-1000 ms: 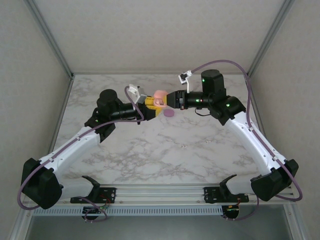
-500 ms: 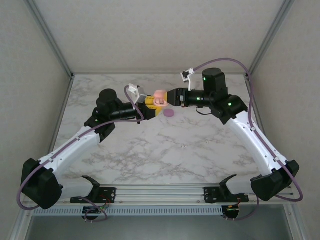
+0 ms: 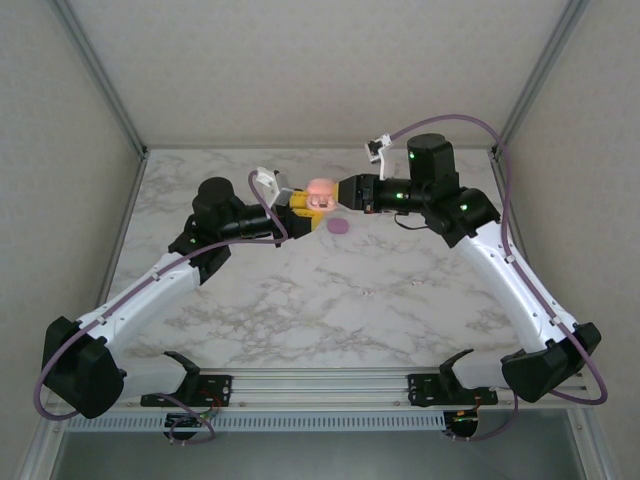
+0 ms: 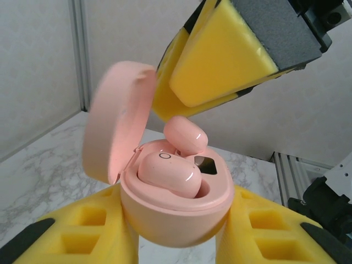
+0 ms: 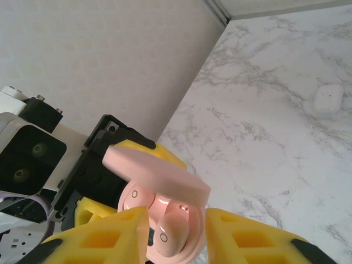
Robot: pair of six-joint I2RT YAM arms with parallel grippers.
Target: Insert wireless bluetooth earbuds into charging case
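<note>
Open pink case in left end effector, 2 pink earbuds inside.

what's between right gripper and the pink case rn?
A pink earbud, tilted: top at the right gripper, lower end in the open pink case beside a seated earbud. Left wrist view shows it.

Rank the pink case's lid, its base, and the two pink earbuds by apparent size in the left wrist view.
1. case base
2. lid, close to the base, so unsure
3. seated earbud
4. upper earbud, partly hidden and farther back, so these two may match
</note>
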